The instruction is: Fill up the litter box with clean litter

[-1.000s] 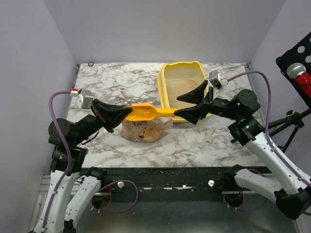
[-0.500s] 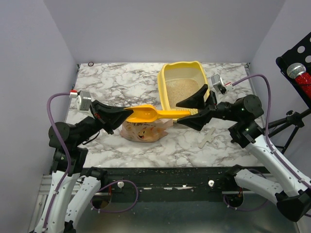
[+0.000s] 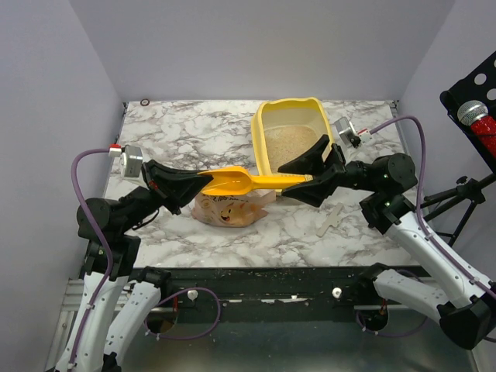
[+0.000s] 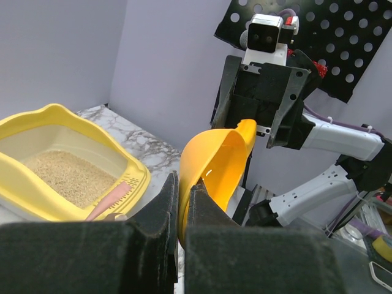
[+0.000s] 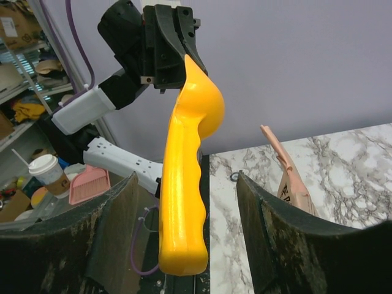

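Above the bag (image 3: 229,209), mid-table, your scoop (image 3: 236,180) hangs level between the two arms. Your left gripper (image 3: 198,184) is clamped on the rim of the bowl. Your right gripper (image 3: 298,180) has its jaws spread either side of the handle, and the wrist view shows a gap on both sides, so I'd call this a handover not yet made. The litter box (image 3: 258,132) sits upright at the back right, with litter (image 3: 285,141) covering its floor. That layer looks shallow against the tall rim: fill begun, short of done, I'd judge. The scoop bowl looks empty. Left for you: close the right on the handle, free the left, then get more litter into the box.
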{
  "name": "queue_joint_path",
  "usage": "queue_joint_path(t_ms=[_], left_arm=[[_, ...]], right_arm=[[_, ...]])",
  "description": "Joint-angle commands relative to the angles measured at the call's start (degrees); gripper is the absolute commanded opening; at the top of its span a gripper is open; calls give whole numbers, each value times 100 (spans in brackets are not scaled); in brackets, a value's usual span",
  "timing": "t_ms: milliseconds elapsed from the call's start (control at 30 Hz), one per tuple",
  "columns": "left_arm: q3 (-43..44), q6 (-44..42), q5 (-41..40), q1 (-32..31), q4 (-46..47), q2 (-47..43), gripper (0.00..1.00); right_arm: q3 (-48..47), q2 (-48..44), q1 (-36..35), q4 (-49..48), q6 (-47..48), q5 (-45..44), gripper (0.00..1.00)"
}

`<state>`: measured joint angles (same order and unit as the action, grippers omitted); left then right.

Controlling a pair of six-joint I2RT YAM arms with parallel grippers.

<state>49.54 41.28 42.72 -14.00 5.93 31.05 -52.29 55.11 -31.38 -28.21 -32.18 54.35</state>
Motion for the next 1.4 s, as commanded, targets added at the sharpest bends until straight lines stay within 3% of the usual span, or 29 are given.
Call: queue_joint_path(t_ms=[0,467,900,1033,1133,1200,1367], left_arm=[[-76,153,61,-6,338,-2,0],[3,47,17,-6,268,42,0],[56,-41,-36,-6,285,95,0],[47,-93,-71,-6,250,121,0],[21,-155,-115,-6,224,138,0],[47,-260,-150,-6,128,173,0],[170,-742,-1,-6,-302,472,42]], right_arm=[[-26,157,44,-572,-376,251,71],[-106,246,35,-563,-359,243,62],[-150,342,26,-695,-455,366,37],[-132,395,26,-765,-543,410,22],[-132,421,18,-791,-605,401,1],[-123,395,0,-766,-605,349,1],[-342,237,0,-91,-333,94,1]])
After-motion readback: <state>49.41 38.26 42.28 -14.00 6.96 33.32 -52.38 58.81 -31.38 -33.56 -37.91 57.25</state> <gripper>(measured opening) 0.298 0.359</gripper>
